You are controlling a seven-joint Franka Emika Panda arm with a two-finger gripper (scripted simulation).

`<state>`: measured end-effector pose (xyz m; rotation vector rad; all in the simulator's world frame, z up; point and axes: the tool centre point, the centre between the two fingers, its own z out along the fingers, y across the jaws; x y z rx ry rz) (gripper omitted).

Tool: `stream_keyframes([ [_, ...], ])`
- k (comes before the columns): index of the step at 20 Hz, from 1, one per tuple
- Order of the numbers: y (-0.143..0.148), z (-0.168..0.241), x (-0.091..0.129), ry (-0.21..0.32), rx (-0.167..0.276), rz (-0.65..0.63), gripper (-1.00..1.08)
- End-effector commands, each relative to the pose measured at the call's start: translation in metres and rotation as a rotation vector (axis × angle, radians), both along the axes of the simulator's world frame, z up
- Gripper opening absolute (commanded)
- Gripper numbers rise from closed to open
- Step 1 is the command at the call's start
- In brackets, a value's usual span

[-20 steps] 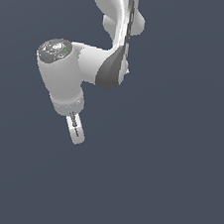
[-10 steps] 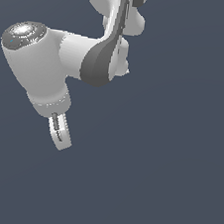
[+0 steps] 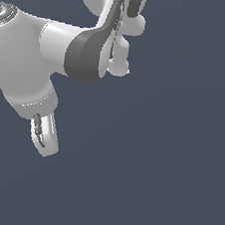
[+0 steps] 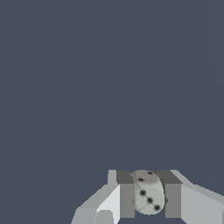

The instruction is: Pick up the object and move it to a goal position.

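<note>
In the wrist view my gripper (image 4: 148, 194) is shut on a small white die with black pips (image 4: 148, 192), held between the two dark finger pads (image 4: 127, 194). In the exterior view the gripper (image 3: 45, 137) hangs below the large white wrist of the arm at the exterior view's left, fingers close together; a dark sliver shows between them, but the die cannot be made out there. No goal marker shows in either view.
The white and dark grey arm links (image 3: 93, 46) fill the upper part of the exterior view's left. Everything else in both views is a plain dark blue-grey background.
The arm has swung toward the camera and to the exterior view's left, so the wrist looks much larger. The gripper has stayed shut.
</note>
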<state>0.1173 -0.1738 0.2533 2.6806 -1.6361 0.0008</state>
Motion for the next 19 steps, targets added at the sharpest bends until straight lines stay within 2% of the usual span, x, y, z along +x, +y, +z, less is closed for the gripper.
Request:
stream_keyframes([
  [1, -0.004, 0.006, 0.006, 0.000, 0.001, 0.000, -1.00],
  [19, -0.013, 0.020, 0.021, 0.000, 0.001, 0.000, -1.00],
])
